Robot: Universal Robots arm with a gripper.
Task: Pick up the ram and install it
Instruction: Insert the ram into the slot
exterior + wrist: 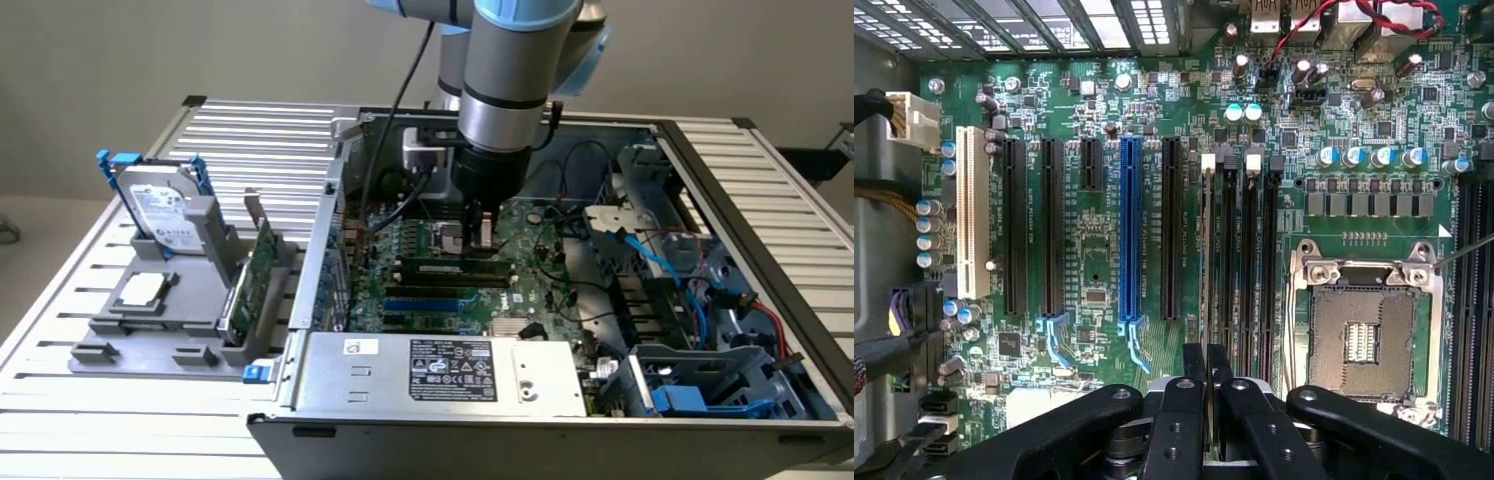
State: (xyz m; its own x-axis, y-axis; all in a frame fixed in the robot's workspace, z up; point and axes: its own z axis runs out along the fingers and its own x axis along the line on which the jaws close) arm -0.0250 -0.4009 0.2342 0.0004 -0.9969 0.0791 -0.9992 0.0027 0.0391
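Observation:
The ram [1206, 260] is a thin green stick seen edge-on, standing along the memory slot nearest the black expansion slots. My gripper [1206, 400] is shut on it, one black finger [1179, 420] pressed against each side. In the exterior view the gripper [483, 238] reaches down inside the open computer case [747, 200], low over the motherboard [534, 290], with the ram [454, 266] lying along the slots beneath it. I cannot tell whether the ram is fully seated in the slot.
A grey holder [107, 330] on the exterior view's left carries a silver hard drive [160, 210] with blue rails, a green expansion card [254, 285] and a processor chip [140, 290]. The power supply [441, 370] fills the case's front left part. The open CPU socket [1359, 340] lies beside the memory slots.

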